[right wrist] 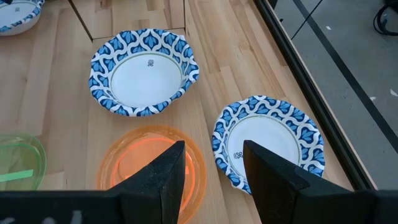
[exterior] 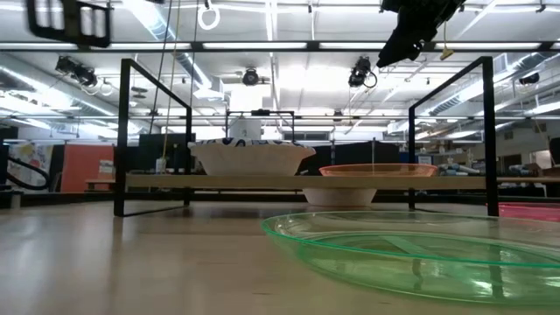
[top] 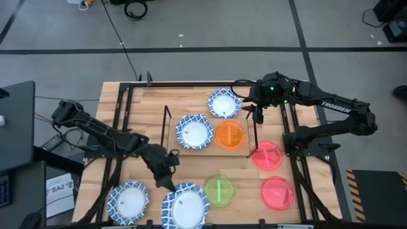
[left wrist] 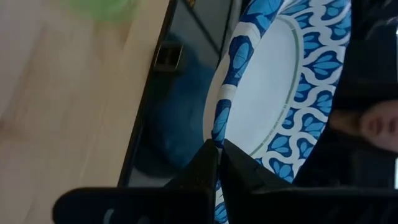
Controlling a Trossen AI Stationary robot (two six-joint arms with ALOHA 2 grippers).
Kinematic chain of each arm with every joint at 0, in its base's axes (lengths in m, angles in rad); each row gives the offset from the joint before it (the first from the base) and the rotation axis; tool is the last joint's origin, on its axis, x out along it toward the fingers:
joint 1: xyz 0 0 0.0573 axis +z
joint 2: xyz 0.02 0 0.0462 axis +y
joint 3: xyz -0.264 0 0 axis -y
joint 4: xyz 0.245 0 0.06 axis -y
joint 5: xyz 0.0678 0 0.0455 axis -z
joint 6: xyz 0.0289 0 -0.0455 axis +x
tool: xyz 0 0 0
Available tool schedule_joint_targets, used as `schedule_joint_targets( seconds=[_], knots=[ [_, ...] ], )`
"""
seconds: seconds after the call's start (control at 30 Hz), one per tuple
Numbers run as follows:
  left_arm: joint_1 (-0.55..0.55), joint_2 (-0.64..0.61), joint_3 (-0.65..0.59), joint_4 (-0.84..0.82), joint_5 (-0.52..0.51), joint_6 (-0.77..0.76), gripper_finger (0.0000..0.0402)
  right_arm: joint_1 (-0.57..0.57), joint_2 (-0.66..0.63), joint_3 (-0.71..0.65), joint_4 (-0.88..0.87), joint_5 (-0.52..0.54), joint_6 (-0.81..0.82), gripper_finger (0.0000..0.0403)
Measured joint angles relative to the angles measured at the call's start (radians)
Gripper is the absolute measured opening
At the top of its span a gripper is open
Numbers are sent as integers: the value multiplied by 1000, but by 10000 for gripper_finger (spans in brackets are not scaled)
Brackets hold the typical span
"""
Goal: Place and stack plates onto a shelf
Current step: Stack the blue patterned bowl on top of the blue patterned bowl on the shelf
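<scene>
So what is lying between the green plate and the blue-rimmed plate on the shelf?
Only bare wooden tabletop. In the high view, nothing sits between the green plate and the blue-rimmed plate on the shelf.

Tabletop pale planked wood, smooth matt; shelf board same light wood with thin black wire frames. Green plate and red-pink plates glossy translucent plastic. Blue-rimmed plates matt, paper-like, crimped edges.

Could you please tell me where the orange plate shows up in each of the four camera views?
High view: orange plate on the shelf, right of a blue-rimmed plate.
Low view: seen edge-on, right of centre on the shelf board.
Left wrist view: not in it.
Right wrist view: just beyond the open right pincer.
Shared landmark: that neighbouring blue-rimmed plate.
</scene>
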Motion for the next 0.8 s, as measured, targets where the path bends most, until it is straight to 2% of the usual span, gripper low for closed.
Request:
schedule_joint_targets(
  seconds=[0.2, 0.47, 0.63, 0.8],
  knots=[
    [80, 0, 0, 76, -3, 4, 14, 0, 0, 0, 0, 0, 0, 168],
    [252, 0, 2, 152, -11, 122, 14, 0, 0, 0, 0, 0, 0, 168],
    [395, 0, 23, 148, 26, 219, 14, 0, 0, 0, 0, 0, 0, 168],
    [541, 0, 54, 146, 113, 309, 14, 0, 0, 0, 0, 0, 0, 168]
  ],
)
